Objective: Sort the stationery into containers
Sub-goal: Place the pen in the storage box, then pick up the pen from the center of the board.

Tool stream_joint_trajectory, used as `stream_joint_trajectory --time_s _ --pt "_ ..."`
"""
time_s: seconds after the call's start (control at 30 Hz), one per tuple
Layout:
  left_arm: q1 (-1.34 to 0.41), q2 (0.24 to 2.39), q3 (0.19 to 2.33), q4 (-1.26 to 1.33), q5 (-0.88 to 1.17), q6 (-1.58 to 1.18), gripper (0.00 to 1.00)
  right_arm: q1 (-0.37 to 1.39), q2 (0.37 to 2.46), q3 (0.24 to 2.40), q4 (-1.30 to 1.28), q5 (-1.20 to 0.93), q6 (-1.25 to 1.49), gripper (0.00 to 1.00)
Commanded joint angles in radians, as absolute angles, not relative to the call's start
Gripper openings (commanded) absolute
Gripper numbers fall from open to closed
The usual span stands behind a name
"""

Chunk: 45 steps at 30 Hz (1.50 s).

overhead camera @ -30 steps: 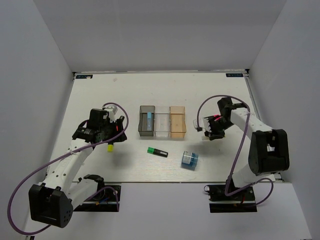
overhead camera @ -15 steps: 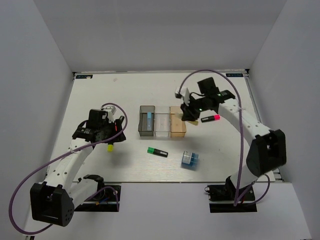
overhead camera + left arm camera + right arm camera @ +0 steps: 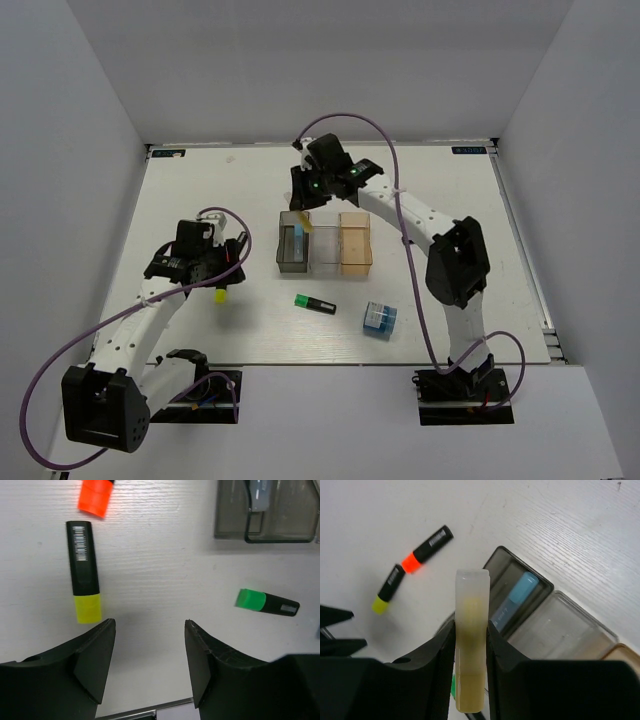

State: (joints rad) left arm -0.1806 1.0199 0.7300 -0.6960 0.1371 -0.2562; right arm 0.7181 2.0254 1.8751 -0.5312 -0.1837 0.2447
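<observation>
Pale yellow stick [image 3: 472,595] pinched between right gripper [image 3: 471,630] jaws, hanging over dark grey bin [image 3: 284,262]. Light blue stick [image 3: 516,599] lies inside bin. Left gripper [image 3: 149,625] well left of bin, jaws apart, holding nothing. Yellow-capped marker [image 3: 85,575] just beside it, on table. Green-capped marker [image 3: 315,304] near bin's front.

Orange-capped marker [image 3: 96,497] partly beyond top edge
</observation>
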Motion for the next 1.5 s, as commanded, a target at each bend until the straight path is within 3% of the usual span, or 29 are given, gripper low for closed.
stream_joint_trajectory --time_s 0.0,0.47,0.63,0.77,0.9,1.17,1.3,1.47 --pt "-0.169 1.003 0.73 -0.698 0.058 -0.264 0.68 0.745 2.078 1.915 -0.536 -0.075 0.492 0.0" --pt "-0.167 1.097 0.732 -0.69 -0.066 -0.298 0.66 0.759 2.2 1.894 -0.472 -0.029 0.626 0.0" --pt "-0.166 1.153 0.736 -0.681 -0.078 -0.298 0.64 0.762 2.195 1.87 -0.466 -0.072 0.615 0.4" --pt "-0.166 1.196 0.749 -0.684 -0.098 -0.288 0.64 0.762 2.158 1.836 -0.449 -0.098 0.606 0.57" --pt "-0.167 1.241 0.765 -0.701 -0.146 -0.288 0.64 0.761 2.115 1.793 -0.431 -0.124 0.584 0.58" --pt "-0.166 1.353 0.804 -0.692 -0.204 -0.29 0.6 0.759 1.935 1.746 -0.416 -0.155 0.378 0.46" --pt "-0.167 1.437 0.833 -0.673 -0.186 -0.296 0.56 0.739 1.786 1.668 -0.382 -0.123 0.166 0.3" --pt "-0.169 1.508 0.856 -0.66 -0.167 -0.302 0.46 0.657 1.652 1.511 -0.371 -0.133 -0.05 0.54"
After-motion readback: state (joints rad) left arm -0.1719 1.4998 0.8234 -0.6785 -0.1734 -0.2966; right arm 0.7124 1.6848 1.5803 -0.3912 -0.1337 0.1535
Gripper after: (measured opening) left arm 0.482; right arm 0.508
